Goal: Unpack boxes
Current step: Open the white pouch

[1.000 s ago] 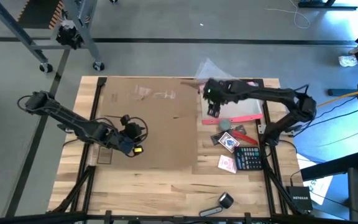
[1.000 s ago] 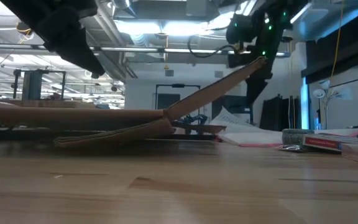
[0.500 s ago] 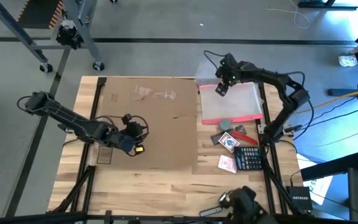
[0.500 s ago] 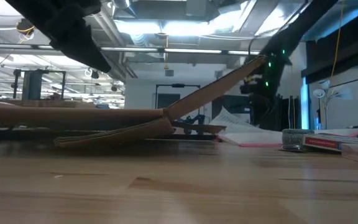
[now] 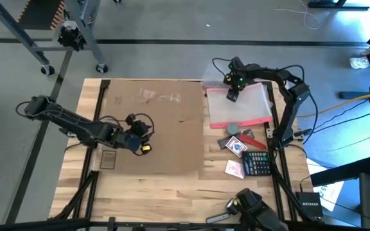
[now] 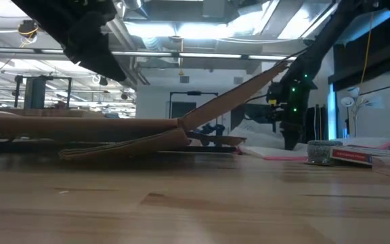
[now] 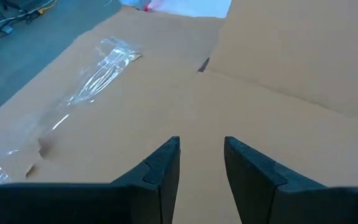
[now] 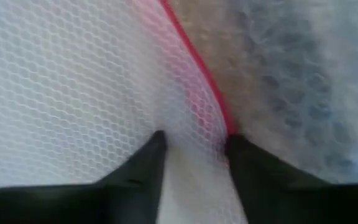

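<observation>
The big brown box (image 5: 153, 125) lies flat on the desk (image 5: 172, 192) under the left hand (image 7: 201, 162), whose fingers are a little apart and empty, while the right hand (image 8: 191, 149) sits spread on the pink-edged pouch (image 5: 246, 106) and might drag it off.

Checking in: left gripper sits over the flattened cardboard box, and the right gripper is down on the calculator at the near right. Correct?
Not quite. The right gripper is on the clear pouch with the pink-red edge at the far right, not the calculator; the high view shows it. The left gripper is over the cardboard box as you said.
</observation>
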Controlling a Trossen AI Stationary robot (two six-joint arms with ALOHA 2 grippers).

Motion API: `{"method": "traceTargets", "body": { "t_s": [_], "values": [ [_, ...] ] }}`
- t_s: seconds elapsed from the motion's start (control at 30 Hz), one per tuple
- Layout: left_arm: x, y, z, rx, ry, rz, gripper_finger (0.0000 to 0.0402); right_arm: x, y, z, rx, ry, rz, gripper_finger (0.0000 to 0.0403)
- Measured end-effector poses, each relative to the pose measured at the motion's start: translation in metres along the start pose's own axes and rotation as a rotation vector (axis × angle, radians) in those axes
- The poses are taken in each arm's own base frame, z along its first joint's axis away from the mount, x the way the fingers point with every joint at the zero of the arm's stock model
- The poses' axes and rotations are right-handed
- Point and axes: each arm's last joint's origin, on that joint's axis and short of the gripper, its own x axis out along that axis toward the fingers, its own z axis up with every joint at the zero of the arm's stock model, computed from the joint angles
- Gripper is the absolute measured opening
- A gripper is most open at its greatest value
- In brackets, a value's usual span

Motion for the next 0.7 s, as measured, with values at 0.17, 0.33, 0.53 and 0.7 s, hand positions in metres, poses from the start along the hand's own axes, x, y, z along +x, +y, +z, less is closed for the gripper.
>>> {"method": "traceTargets", "body": {
  "t_s": [0.17, 0.33, 0.53, 0.7],
  "values": [
    [0.0, 0.0, 0.001, 0.006, -0.008, -0.003, 0.0117, -0.011, 0.006, 0.002, -0.027, 0.012, -0.069, 0.0015],
    [0.0, 0.0, 0.001, 0.009, -0.007, -0.003, 0.0117, -0.051, 0.032, 0.01, -0.102, -0.011, -0.208, 0.0007],
    [0.0, 0.0, 0.001, 0.009, -0.007, -0.003, 0.0117, -0.115, 0.079, 0.012, -0.156, -0.128, -0.385, 0.0001],
    [-0.002, 0.0, 0.005, 0.01, -0.026, -0.012, 0.0117, -0.155, 0.112, 0.006, -0.144, -0.289, -0.423, 0.0001]
  ]
}}
